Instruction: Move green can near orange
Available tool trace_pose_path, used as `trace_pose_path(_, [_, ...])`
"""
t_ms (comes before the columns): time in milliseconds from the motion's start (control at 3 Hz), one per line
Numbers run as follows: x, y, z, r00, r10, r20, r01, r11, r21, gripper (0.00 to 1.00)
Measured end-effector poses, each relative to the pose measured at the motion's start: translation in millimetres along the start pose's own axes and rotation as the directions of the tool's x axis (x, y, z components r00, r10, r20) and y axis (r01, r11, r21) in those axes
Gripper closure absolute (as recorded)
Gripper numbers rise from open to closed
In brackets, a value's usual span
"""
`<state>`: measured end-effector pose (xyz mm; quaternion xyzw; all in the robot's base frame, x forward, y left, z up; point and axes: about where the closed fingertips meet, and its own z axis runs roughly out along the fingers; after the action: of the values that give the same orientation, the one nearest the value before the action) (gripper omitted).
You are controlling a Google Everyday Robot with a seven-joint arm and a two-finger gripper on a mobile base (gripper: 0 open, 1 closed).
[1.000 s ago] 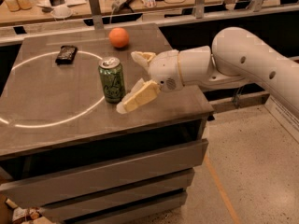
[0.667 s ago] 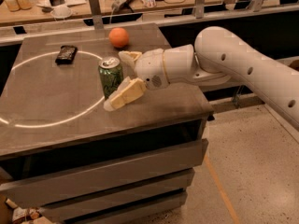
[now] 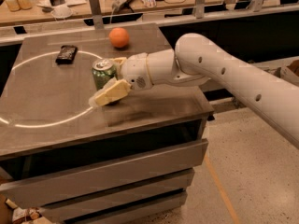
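Note:
The green can [image 3: 102,73] stands upright on the grey table [image 3: 154,104], near its middle. The orange [image 3: 119,37] lies at the table's back edge, behind and a little right of the can. My gripper [image 3: 106,80] reaches in from the right at can height. Its pale fingers are spread on either side of the can: the near finger [image 3: 110,93] crosses the can's lower front, and the far finger [image 3: 119,60] shows behind the can's top. The can's right side is just beside the palm.
A flat black packet [image 3: 66,53] lies at the back left of the table. A white ring [image 3: 51,123] is marked on the tabletop. Drawers sit below the table. A cluttered bench [image 3: 70,8] runs behind it. The table's right edge is close under my arm.
My gripper has moved left toward the can, from beside it to having its fingers on both sides of it. The can has shifted a little left; the orange and the packet have not moved.

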<state>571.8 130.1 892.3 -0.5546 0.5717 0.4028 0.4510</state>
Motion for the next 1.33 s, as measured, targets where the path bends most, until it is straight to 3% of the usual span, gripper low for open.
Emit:
trace_pose_path(333, [0.1, 0.8, 3.6, 1.0, 0.001, 0.002, -0.001, 1.0, -0.006, 0.47])
trace_pose_path(667, [-0.5, 1.7, 5.2, 1.0, 0.0, 0.003, 0.0, 1.0, -0.009, 0.71])
trace_pose_path(1000, [-18.4, -18.7, -18.9, 0.998, -0.065, 0.026, 0.062, 0.9922, 0.108, 0.93])
trace_pose_path(1333, [-50.4, -56.4, -79.9, 0.985, -0.172, -0.007, 0.164, 0.9266, 0.338, 1.0])
